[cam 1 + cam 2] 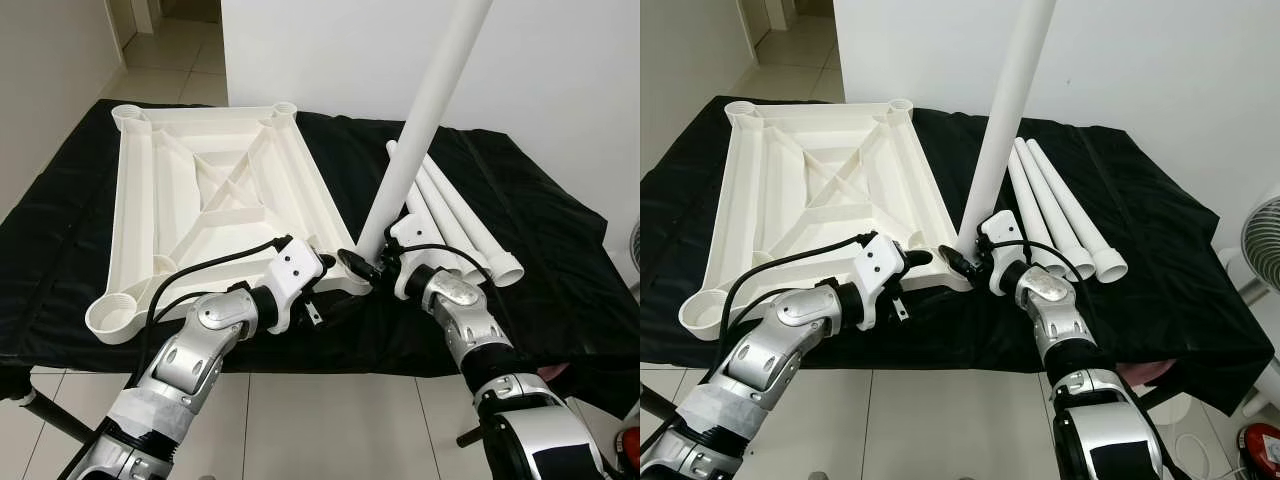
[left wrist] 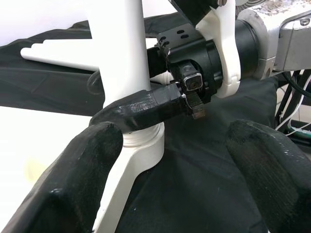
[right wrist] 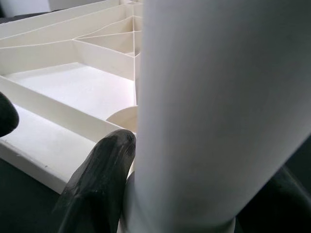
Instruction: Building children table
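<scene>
While the white tabletop point(image 1: 210, 200) lies upside down on the black cloth point(image 1: 520, 200), ribs up, its corner sockets face upward to take legs. That is why it is placed so.

Right gripper point(image 1: 372, 268): fingers clamped around the base of one white leg point(image 1: 425, 120), at the near right corner socket point(image 2: 141, 145) of the tabletop. The leg stands up, leaning a little toward the robot's right. Its foot sits at or in the socket collar (seating depth cannot be told). A low grip gives control of the end being fitted; judged, not seen.

Left gripper point(image 1: 318, 300): just beside the same corner, on the near edge of the tabletop. In the left wrist view its two fingers point(image 2: 73, 184) stand apart, holding nothing. Probably placed to steady the tabletop against twist or push.

Holders and contents: the near right socket has the leg. The near left socket point(image 1: 112, 316) and the two far sockets point(image 1: 283, 108) are empty. Three spare legs point(image 1: 455, 215) lie side by side on the cloth, just right of the standing leg, wide ends toward the robot.

Judgement: first leg of four in hand.
</scene>
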Available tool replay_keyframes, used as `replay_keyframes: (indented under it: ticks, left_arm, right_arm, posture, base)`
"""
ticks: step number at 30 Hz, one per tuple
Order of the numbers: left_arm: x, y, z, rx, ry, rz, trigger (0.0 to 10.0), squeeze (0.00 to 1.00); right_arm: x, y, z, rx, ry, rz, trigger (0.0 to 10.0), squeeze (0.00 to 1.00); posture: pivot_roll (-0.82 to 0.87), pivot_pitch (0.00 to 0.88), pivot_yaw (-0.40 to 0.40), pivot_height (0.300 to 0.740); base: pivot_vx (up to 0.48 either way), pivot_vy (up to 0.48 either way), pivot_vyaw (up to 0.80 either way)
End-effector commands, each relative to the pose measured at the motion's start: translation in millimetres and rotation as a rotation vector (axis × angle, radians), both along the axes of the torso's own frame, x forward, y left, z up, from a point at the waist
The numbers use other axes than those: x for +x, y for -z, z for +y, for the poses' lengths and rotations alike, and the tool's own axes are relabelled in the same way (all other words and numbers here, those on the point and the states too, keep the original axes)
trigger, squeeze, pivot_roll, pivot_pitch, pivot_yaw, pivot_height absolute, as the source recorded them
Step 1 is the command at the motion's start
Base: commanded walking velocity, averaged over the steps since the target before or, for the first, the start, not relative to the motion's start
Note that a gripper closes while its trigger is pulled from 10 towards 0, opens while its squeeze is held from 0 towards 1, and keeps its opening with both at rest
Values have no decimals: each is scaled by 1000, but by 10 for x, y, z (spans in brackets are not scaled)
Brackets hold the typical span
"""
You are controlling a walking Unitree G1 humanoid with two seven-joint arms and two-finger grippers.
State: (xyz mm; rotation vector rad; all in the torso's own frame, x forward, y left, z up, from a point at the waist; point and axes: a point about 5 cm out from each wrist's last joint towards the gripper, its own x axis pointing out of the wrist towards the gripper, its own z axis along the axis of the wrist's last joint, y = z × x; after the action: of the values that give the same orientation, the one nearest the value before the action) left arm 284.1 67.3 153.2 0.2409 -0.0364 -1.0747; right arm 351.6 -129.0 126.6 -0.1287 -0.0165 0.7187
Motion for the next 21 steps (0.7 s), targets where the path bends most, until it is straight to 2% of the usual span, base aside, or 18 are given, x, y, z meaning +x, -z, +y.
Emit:
replay_keyframes:
  ticks: [1, 3, 6, 8, 10, 12, 14, 17, 21]
  left_arm:
    - [34, 2, 14, 13, -13, -7, 10000, 0]
    - [34, 2, 14, 13, -13, -7, 10000, 0]
    - [61, -3, 57, 21, -25, -15, 10000, 0]
    - [71, -7, 72, 23, -30, -17, 10000, 0]
    - [89, -18, 98, 27, -37, -23, 10000, 0]
    - [92, -20, 102, 27, -38, -24, 10000, 0]
    - [109, -21, 122, 31, -44, -27, 10000, 0]
    - [113, -21, 126, 32, -45, -27, 10000, 0]
    - [131, -32, 145, 36, -46, -34, 10000, 0]
  right_arm:
    - [-43, 100, 9, 57, 83, 40, 10000, 0]
    - [-43, 100, 9, 57, 83, 40, 10000, 0]
    - [-126, 102, 105, 116, 217, 13, 10000, 0]
    - [-158, 97, 141, 127, 245, 3, 10000, 0]
    - [-222, 94, 190, 162, 350, 10, 10000, 0]
    - [-233, 95, 194, 170, 375, 16, 10000, 0]
    - [-334, 72, 240, 185, 466, 0, 10000, 0]
    - [-356, 66, 247, 187, 487, -2, 10000, 0]
    - [-521, -48, 233, 173, 518, -69, 10000, 0]
  posture:
    - [-16, 0, -87, 740]
    - [-16, 0, -87, 740]
    - [-15, 0, -89, 740]
    - [-15, 0, -89, 740]
    - [-15, 0, -91, 740]
    - [-15, 0, -91, 740]
    - [-19, 0, -89, 740]
    - [-21, 0, -89, 740]
    - [-33, 0, -85, 740]
  base:
    - [0, 0, 0]
    - [0, 0, 0]
    - [0, 0, 0]
    - [0, 0, 0]
    - [0, 0, 0]
    - [0, 0, 0]
    - [0, 0, 0]
    - [0, 0, 0]
    - [0, 0, 0]
